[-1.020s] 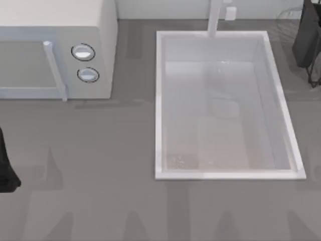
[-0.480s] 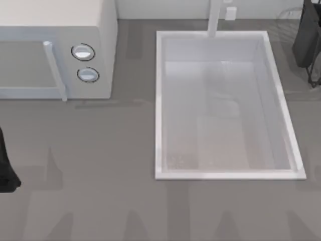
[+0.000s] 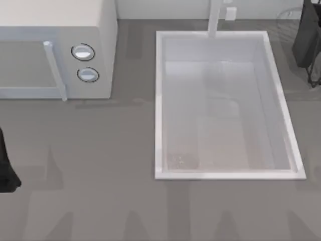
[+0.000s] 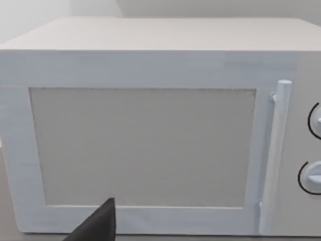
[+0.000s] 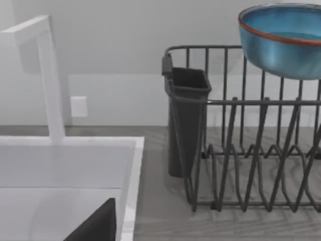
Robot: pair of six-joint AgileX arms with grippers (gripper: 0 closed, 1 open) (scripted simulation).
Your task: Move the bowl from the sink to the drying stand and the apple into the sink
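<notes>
Fingers on the left arm (image 3: 6, 170) cannot be judged spread or pressed: a single dark tip of the left fingers (image 4: 103, 225) pokes up in front of the microwave (image 3: 55, 50) door. That arm sits at the left edge of the bench (image 3: 100, 175). The microwave fills the far-left corner.

Right of the middle, the sink (image 3: 158, 100) runs from the far edge toward the near edge, its faucet (image 3: 214, 17) at the far end. Its basin holds neither bowl nor apple.

At the far-right corner stands the drying stand (image 5: 251, 150), a dark cutlery holder (image 5: 185, 120) hooked on the end facing the sink. The bowl (image 5: 283, 42) is upright and high at the stand's top rail. I cannot tell whether it rests on the wires or hangs just above them. The right arm (image 3: 307, 35) is back on the near side, short of that corner. For the right fingers (image 5: 98, 226), one dark tip shows beside the sink rim, so their state cannot be told either.

The bowl step looks nearly done and the apple step not yet done. The main risk is the bowl's seat: perched on the rail rather than down between the wires, it could tip off onto the bench. The right arm is well back from the wires, clear of the stand.
</notes>
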